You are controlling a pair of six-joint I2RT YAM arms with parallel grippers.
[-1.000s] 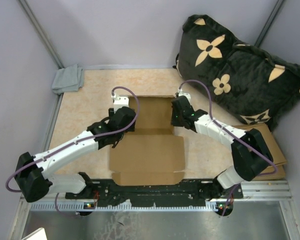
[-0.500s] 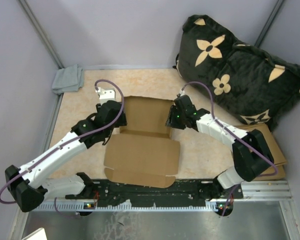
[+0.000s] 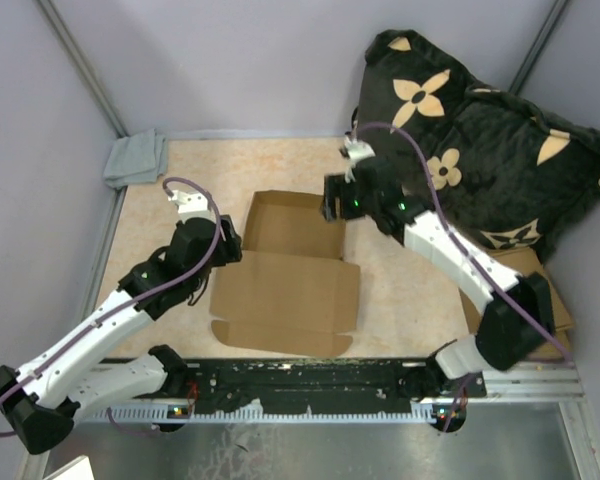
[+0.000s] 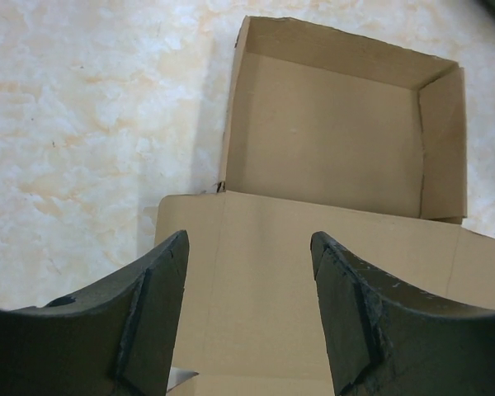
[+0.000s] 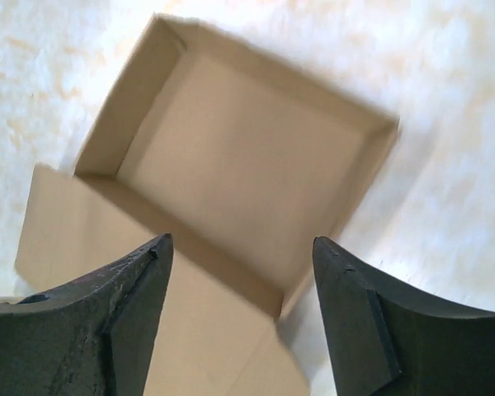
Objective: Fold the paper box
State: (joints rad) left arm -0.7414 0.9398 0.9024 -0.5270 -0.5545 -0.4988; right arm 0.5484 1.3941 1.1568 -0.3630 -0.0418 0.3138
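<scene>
Paper box (image 3: 285, 268) sat on the table (image 3: 160, 225) between my grippers, walls up, lid (image 3: 280, 305) flat. My left gripper (image 4: 247, 239) and right gripper (image 5: 241, 239) were open, holding nothing. I needed to lift the lid evenly by both corners.

Mottled beige table (image 3: 280, 165) with paper box (image 3: 285, 285) and folded grey cloth (image 3: 137, 158)

One open paper box (image 3: 285, 290), one cloth (image 3: 137, 158), one cushion (image 3: 480, 150).
</scene>
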